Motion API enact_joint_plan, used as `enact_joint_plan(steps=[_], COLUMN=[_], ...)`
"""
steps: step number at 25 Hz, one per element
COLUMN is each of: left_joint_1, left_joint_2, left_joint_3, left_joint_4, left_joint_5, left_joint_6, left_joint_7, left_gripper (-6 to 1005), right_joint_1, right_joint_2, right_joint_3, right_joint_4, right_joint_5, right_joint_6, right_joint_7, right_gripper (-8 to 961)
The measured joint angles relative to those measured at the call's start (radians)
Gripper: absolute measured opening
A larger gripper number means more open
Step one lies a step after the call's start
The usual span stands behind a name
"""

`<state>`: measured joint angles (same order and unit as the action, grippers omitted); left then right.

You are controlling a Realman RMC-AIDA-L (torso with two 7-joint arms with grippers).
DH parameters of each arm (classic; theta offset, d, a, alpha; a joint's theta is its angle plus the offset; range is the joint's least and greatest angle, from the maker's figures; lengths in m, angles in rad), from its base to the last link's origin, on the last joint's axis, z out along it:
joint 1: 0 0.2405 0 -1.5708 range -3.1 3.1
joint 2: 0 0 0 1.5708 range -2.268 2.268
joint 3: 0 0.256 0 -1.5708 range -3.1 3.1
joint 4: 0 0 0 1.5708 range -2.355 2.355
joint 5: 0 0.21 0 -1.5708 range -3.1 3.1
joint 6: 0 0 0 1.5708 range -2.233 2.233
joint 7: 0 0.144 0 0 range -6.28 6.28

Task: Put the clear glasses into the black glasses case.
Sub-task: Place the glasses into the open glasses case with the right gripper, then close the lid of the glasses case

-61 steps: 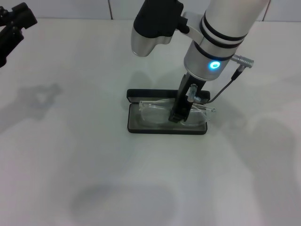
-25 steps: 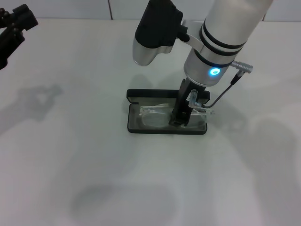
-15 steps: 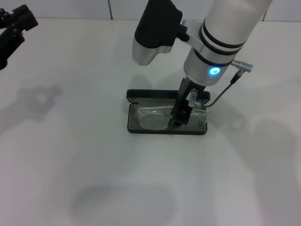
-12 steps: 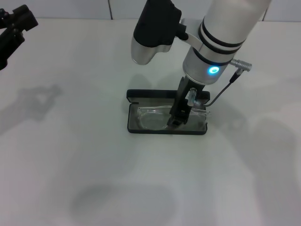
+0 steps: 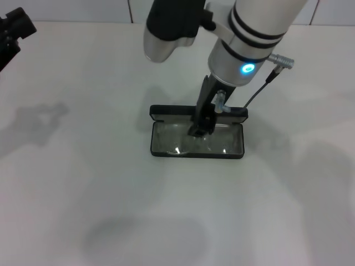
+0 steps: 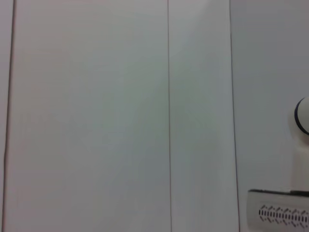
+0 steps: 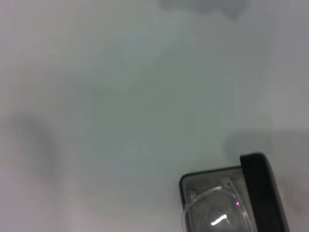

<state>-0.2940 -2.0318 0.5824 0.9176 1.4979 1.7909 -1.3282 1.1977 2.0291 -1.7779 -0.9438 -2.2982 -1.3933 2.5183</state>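
1. The right gripper (image 5: 198, 131) has risen a little and swung toward the case's hinged side since half a second ago; its tips now hang over the middle of the black glasses case (image 5: 197, 157) rather than low inside it.
2. The clear glasses (image 5: 188, 145) now lie flat in the grey-lined tray, where earlier one arm poked out over the right rim. A lens edge still crosses the front rim now.
3. I judge the placing done; what seems left is for the arm to clear off, and perhaps for the lid to be shut.
4. The gripper looks to have let go, yet its fingers overlap the dark case, so whether they are spread or pressed together I cannot tell.
5. The transparent frame shows mostly as glints; its exact lie is hard to make out.
6. The right wrist view catches only one case corner and one lens.
7. The left gripper (image 5: 12, 30) sits parked at the far left of the tabletop (image 5: 83, 188), cut off by the edge.
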Motion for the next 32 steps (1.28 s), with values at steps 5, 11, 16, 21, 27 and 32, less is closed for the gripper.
enact_joint_plan(steps=[5, 11, 16, 21, 27, 32], left_joint_1=[0.002, 0.002, -0.007, -0.050, -0.093, -0.145], left_joint_2=[0.001, 0.005, 0.007, -0.006, -0.024, -0.047], left_joint_3=[-0.001, 0.000, 0.005, 0.029, 0.138, 0.178], left_joint_4=[0.004, 0.005, 0.007, 0.005, -0.004, -0.021], left_joint_5=[-0.029, -0.074, -0.100, -0.101, -0.091, -0.016], left_joint_6=[0.008, 0.037, 0.055, 0.076, 0.077, 0.064], left_joint_7=[-0.005, -0.025, -0.059, -0.082, -0.087, -0.075], left_gripper=[115, 115, 115, 114, 114, 114], right_joint_1=[-0.085, -0.269, -0.478, -0.737, -0.878, -0.885], right_joint_2=[-0.004, -0.006, -0.008, -0.009, -0.010, -0.026], right_joint_3=[0.080, 0.166, 0.310, 0.586, 0.866, 1.030], right_joint_4=[-0.132, -0.402, -0.680, -0.816, -0.666, -0.343], right_joint_5=[-0.003, -0.013, 0.028, 0.326, 0.647, 0.764], right_joint_6=[-0.057, -0.114, -0.115, -0.085, -0.072, -0.148], right_joint_7=[0.000, -0.011, -0.079, -0.290, -0.525, -0.682], right_gripper=[255, 255, 254, 254, 253, 253])
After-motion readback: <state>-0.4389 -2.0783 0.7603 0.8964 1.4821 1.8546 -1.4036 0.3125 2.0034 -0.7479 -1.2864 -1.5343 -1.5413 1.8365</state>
